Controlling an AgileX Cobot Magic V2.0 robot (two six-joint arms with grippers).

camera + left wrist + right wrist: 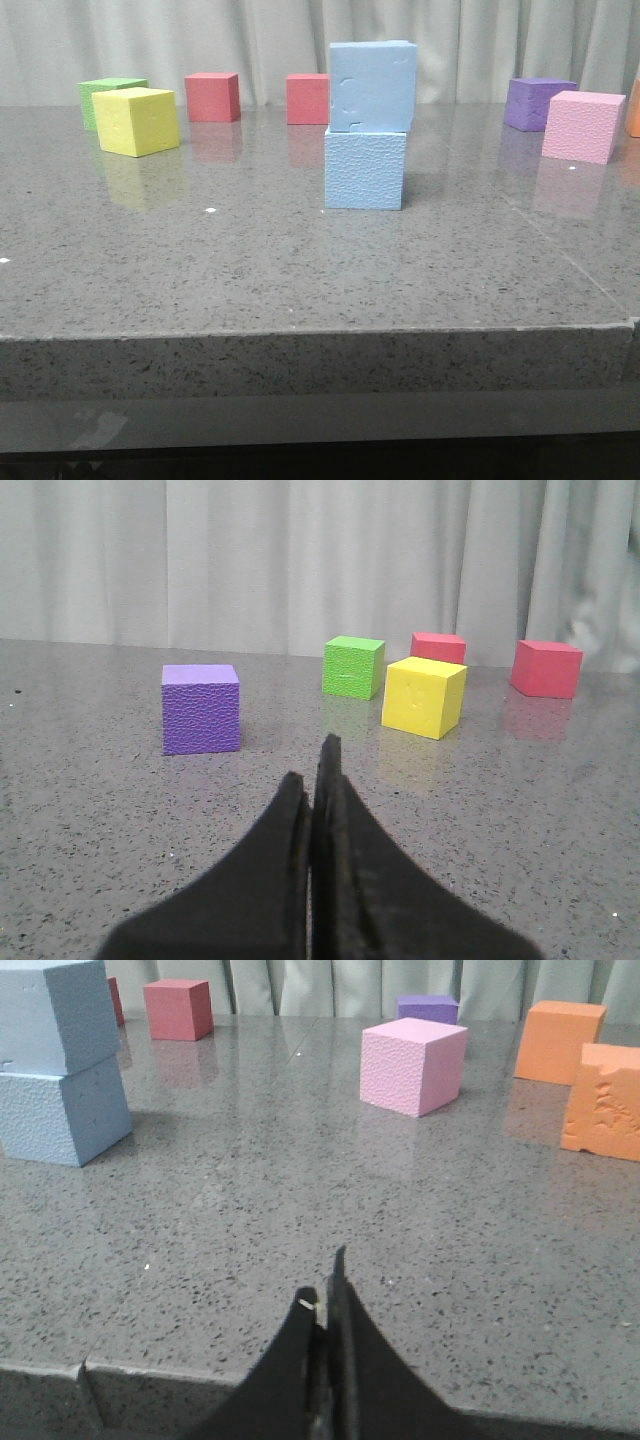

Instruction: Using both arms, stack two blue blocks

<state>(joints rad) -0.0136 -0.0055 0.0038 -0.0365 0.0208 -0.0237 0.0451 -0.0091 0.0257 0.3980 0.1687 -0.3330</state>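
Two light blue blocks stand stacked in the middle of the table: the upper blue block (372, 85) sits on the lower blue block (365, 169), slightly offset to the right. The stack also shows in the right wrist view, upper (52, 1015) on lower (62, 1115). No gripper touches the stack, and neither gripper shows in the front view. My left gripper (312, 780) is shut and empty, low over the table, facing a purple cube (201, 708). My right gripper (325, 1285) is shut and empty near the table's front edge.
A green cube (108, 98), yellow cube (137, 121) and two red cubes (212, 97) (307, 98) stand at the back left. A purple cube (537, 103) and pink cube (583, 126) stand at the back right. Two orange cubes (558, 1040) (603, 1101) lie to the right of the pink cube (413, 1065).
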